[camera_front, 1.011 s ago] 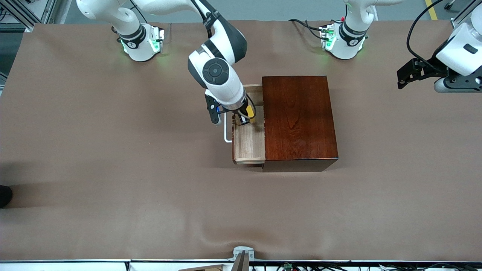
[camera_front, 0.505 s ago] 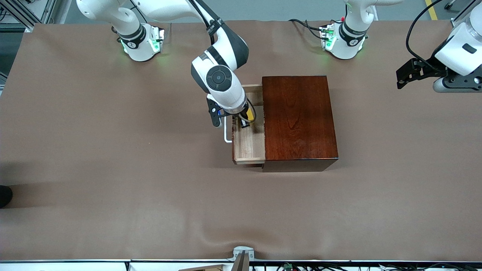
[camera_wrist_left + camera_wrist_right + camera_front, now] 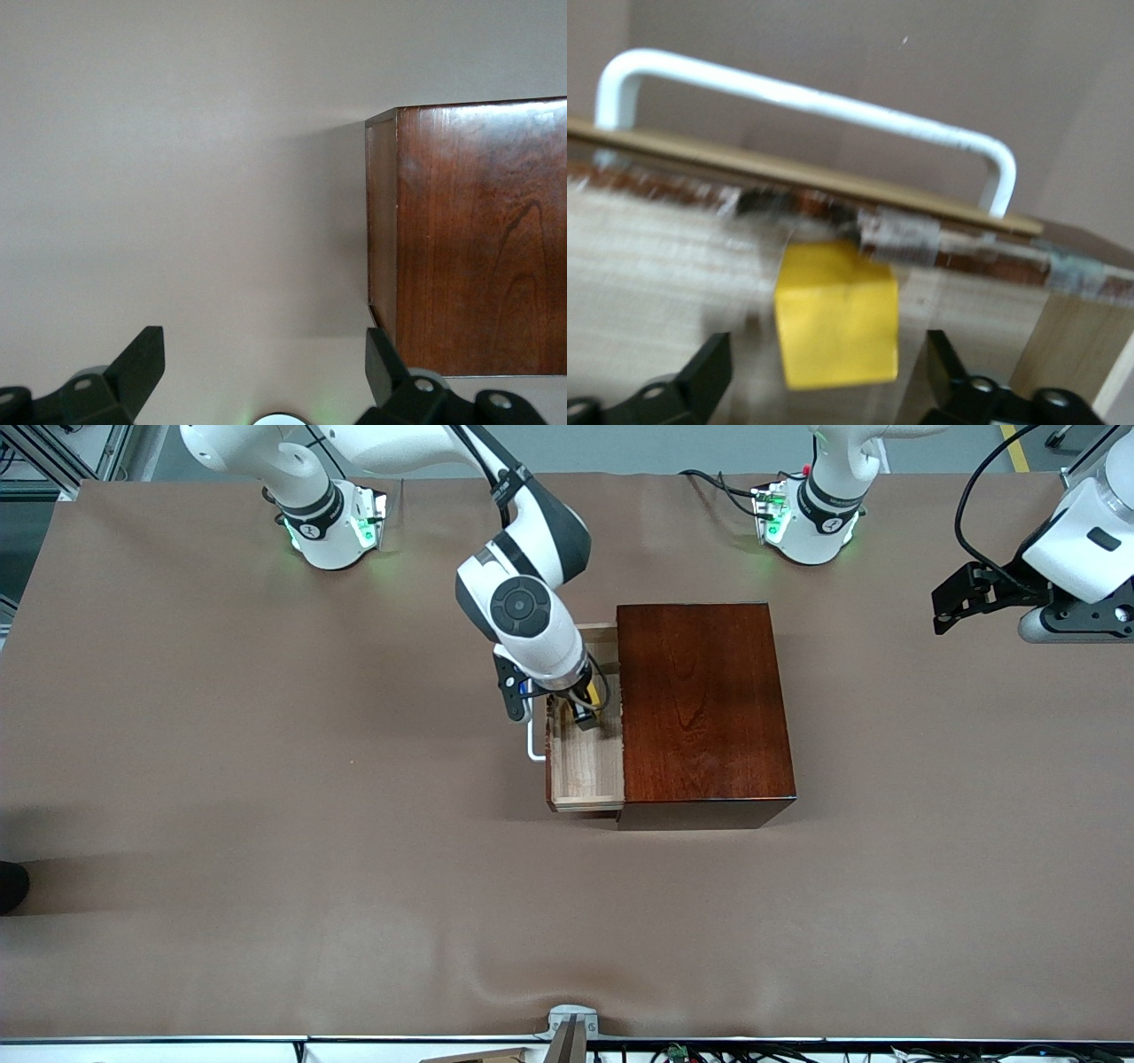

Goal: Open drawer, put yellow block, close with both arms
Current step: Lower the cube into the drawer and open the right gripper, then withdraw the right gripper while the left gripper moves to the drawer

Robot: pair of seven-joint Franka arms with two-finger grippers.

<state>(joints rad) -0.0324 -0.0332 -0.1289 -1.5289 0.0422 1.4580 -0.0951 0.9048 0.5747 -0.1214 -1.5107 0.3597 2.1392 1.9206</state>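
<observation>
In the front view, the table is seen covered end to end by a plain brown cloth, with a slight ripple near the edge closest to the camera. Grey floor and bits of metal framing are visible past the table's corners, and cables lie along the lowest edge of the view. The reddish-brown wooden box stands near the middle of the table, and the drawer is pulled out of it toward the right arm's end, its pale wood floor exposed and its white handle at the outer face. The right gripper is lowered into the open drawer, with a sliver of the yellow block seen at its fingers. The left gripper is held in the air over the left arm's end of the table, well apart from the box; this arm waits.

In the left wrist view, the left gripper's fingertips are seen spread wide with nothing between them, above bare cloth and a corner of the box.

In the right wrist view, the right gripper's fingertips are spread apart on either side of the yellow block, which is not touched by them. The block is seen inside the drawer, close to its front panel and the handle.
</observation>
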